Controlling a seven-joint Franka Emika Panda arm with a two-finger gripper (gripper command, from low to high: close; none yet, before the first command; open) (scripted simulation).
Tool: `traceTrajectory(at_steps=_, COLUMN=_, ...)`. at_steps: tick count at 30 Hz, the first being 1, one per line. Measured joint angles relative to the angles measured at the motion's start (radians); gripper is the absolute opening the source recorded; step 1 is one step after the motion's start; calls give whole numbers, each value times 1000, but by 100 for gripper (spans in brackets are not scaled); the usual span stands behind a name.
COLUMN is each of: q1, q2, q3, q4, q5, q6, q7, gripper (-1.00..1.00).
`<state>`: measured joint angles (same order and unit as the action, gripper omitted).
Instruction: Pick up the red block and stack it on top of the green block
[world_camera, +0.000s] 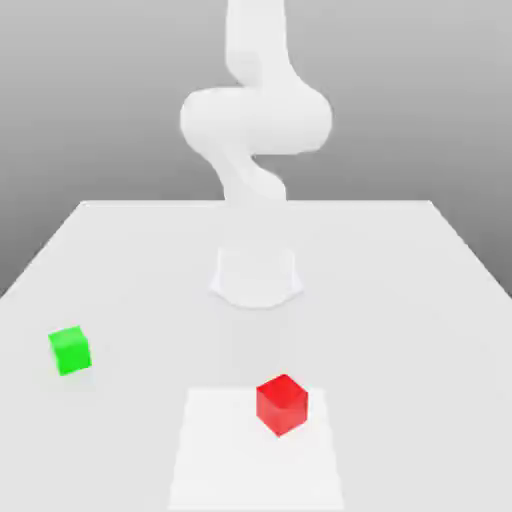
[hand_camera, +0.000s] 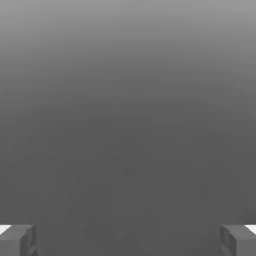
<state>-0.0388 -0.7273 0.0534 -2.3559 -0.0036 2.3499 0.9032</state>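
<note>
The red block (world_camera: 281, 404) sits on the white table (world_camera: 420, 300) near the front, slightly toward the exterior view's right. Well apart from it, the green block (world_camera: 70, 350) rests on the table toward the exterior view's left. In the hand view my gripper (hand_camera: 128, 240) is open: its two grey fingertips (hand_camera: 17, 240) stand far apart with nothing between them, facing a plain grey background. The white arm (world_camera: 255, 120) rises from its base (world_camera: 256, 276) at the middle of the table and bends upward, high above both blocks.
A paler square patch (world_camera: 220, 460) marks the table surface under and around the red block. The table's far edge (world_camera: 256, 203) runs behind the arm's base.
</note>
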Motion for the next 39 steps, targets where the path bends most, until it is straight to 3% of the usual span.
traceTrajectory(at_steps=9, q1=-136, q2=314, q3=181, q4=-224, q5=-20, q6=205, q7=433, gripper=0)
traceTrajectory(at_steps=18, q1=-194, q2=644, q3=278, q4=-460, q5=24, q6=426, q7=846, gripper=0)
traceTrajectory(at_steps=24, q1=-196, q2=781, q3=259, q4=-469, q5=-66, q6=533, q7=970, gripper=0)
traceTrajectory(at_steps=31, q1=-93, q2=937, q3=111, q4=-447, q5=-254, q6=659, q7=1106, gripper=0)
traceTrajectory(at_steps=32, q1=-78, q2=953, q3=92, q4=-445, q5=-268, q6=672, q7=1116, gripper=-100)
traceTrajectory(at_steps=39, q1=-77, q2=953, q3=91, q4=-445, q5=-269, q6=674, q7=1117, gripper=-100)
